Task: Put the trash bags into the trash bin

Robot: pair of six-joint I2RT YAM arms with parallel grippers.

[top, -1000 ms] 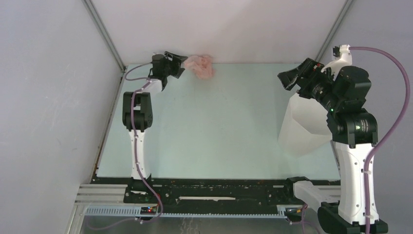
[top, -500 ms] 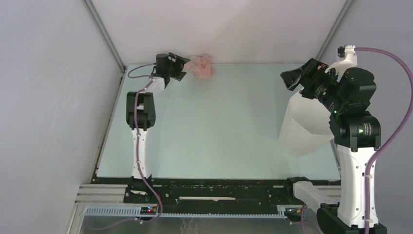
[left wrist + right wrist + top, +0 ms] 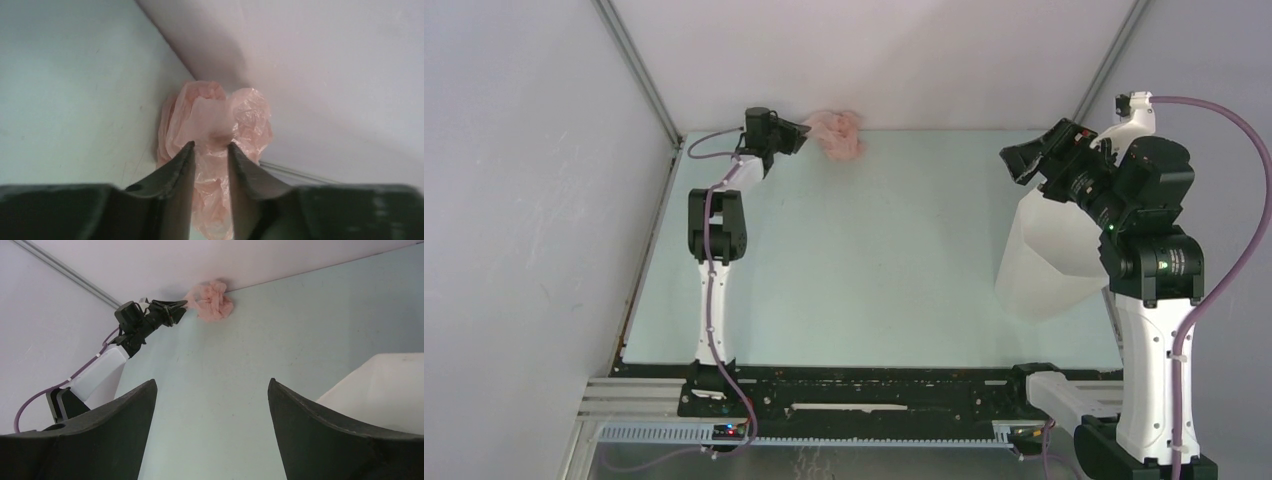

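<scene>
1. Near edge. Both arm bases sat on the rail (image 3: 844, 385) along the near side of the table (image 3: 874, 260), L base at left, R base at right.

2. R side, near-to-mid table. The trash bin (image 3: 1049, 262) (image 3: 385, 385) sat on the surface close to the R arm. It was translucent white w/ faceted sides. The R arm's upper links covered its right part in the top view, so the rim was only partly visible.

3. R gripper (image 3: 1022, 160) (image 3: 210, 385). It was held in the air by the bin's far-left side and pointed toward the far-left corner. Its jaws were spread wide w/ nothing between them, and the R wrist cam showed only bare table in the gap.

4. Far left. The L arm was stretched out along the left side to the far edge. The L gripper (image 3: 796, 128) (image 3: 210, 146) (image 3: 182, 305) had its fingers drawn in to a narrow gap. In the L wrist cam pink film filled that gap, so it read as clamped on the bag's far-left part.

5. Far edge. The trash bag (image 3: 839, 135) (image 3: 215, 115) (image 3: 212, 302) lay as a crumpled pale-pink lump on the table, left of ctr. It touched the back wall (image 3: 874, 60) and was well apart from the bin. The handle loops could not be made out.
</scene>
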